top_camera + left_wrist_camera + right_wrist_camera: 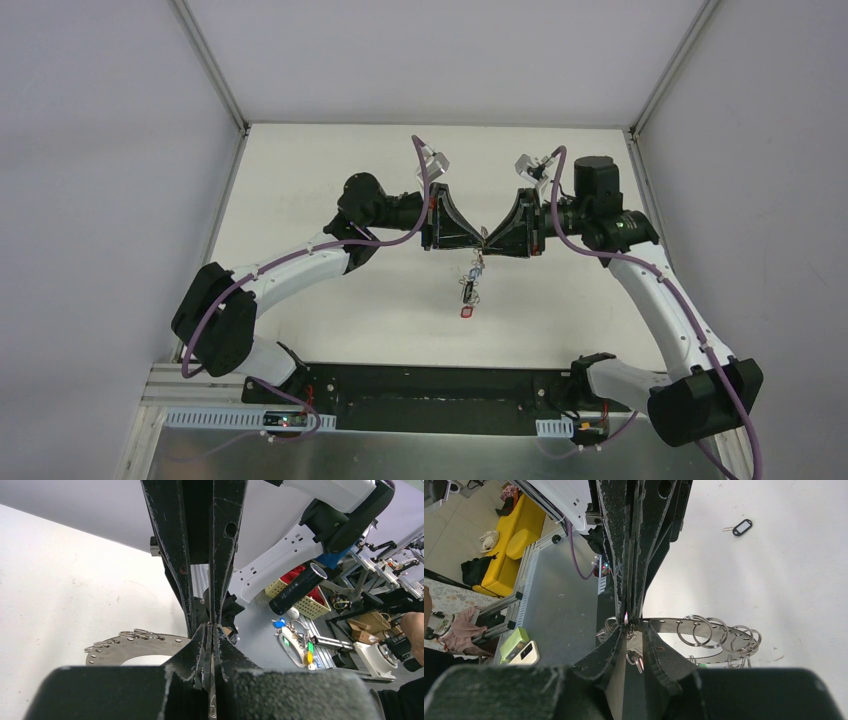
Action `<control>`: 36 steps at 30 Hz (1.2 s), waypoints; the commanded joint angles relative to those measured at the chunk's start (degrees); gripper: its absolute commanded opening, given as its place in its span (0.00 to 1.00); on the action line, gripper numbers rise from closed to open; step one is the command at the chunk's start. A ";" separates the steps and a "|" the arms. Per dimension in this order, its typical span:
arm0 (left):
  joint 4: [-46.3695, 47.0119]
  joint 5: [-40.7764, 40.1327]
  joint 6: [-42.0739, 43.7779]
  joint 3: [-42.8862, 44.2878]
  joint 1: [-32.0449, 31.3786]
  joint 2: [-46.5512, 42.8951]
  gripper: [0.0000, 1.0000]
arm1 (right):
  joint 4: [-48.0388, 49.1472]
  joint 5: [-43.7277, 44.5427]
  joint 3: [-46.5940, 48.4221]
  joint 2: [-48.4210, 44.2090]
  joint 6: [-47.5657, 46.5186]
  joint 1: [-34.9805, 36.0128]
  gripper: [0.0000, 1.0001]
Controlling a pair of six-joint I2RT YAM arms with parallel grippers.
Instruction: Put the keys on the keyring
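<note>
Keyring (669,624) aloft, keys (472,285) dangling below: left fingers (197,650) clamped on it, right fingers (656,650) straddling opposite, grip unclear.

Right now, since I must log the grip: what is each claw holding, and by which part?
The left claw pinches the keyring by its flat band's edge, the right claw is still closing on it; keys dangle beneath.

My left claw (478,238) and right claw (491,238) are matt black, scuffed pale along the edges. My arms (300,280) are white, trailed by purple cable (424,170). The keyring (666,624) is dull silver-grey, dotted with small holes. A red tag (467,312) shows at six o'clock from my claws. A black tag (742,527) lies to the left on the white table (330,160).
</note>
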 commanded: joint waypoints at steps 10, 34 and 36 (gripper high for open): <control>2.06 -1.12 0.81 1.46 -0.38 -0.19 0.00 | 5.67 -1.97 -1.91 -0.40 3.33 0.03 0.04; -40.52 -4.38 27.63 11.33 0.94 -4.89 0.43 | -22.61 24.01 14.41 4.94 -18.51 9.37 0.00; -41.47 -4.91 28.40 11.58 0.85 -4.77 0.41 | -23.08 24.83 15.14 5.56 -18.68 9.93 0.00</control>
